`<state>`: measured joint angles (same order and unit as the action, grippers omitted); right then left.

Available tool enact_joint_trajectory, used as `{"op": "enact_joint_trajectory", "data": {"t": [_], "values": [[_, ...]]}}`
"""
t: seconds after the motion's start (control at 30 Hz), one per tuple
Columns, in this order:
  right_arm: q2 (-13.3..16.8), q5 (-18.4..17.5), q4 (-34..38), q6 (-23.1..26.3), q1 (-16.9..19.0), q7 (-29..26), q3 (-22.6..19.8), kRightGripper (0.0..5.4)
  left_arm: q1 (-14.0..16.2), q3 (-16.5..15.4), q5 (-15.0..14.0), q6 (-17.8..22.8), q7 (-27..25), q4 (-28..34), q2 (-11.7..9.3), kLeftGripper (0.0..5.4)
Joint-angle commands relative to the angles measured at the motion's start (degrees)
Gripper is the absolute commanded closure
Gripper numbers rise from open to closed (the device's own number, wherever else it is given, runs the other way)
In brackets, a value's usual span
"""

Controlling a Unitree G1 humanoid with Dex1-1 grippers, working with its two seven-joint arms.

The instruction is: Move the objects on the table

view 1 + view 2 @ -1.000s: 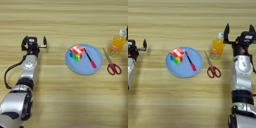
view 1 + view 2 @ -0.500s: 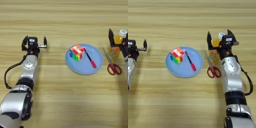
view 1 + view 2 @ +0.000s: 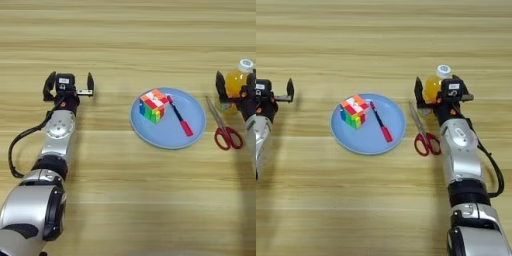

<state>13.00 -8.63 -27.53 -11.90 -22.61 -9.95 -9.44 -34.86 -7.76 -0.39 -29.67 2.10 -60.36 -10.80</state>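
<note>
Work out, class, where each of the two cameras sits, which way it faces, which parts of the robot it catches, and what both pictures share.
Left eye view: on the head, looking down; shows the whole left arm with left gripper open, and the right arm's edge.
Right eye view: same head, set rightward; shows the right arm, right gripper around the juice bottle.
Shared: table, blue plate, puzzle cube, pen, scissors.

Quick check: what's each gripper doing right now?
Left gripper: open, empty, parked on the table's left.
Right gripper: open, jaws around the juice bottle, not visibly clamped.
</note>
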Motion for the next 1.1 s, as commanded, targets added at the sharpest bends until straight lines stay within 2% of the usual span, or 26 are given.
{"op": "enact_joint_trajectory", "data": {"t": [0.03,0.47,1.1], "values": [[-0.23,-0.27,-1.62,1.28,-1.54,-0.79,-0.02,0.02,-0.76,0.1,0.32,0.64,-0.07,-0.08,-0.23,0.0],[-0.13,-0.22,-4.43,0.66,-2.53,-0.76,-0.58,0.02,-0.75,0.1,0.33,0.6,-0.09,-0.13,-0.24,0.0],[0.08,-0.2,-6.74,0.44,-3.3,-1.13,-0.64,1.9,-0.88,0.13,0.38,0.59,-0.02,-0.28,-0.21,0.0]]}}
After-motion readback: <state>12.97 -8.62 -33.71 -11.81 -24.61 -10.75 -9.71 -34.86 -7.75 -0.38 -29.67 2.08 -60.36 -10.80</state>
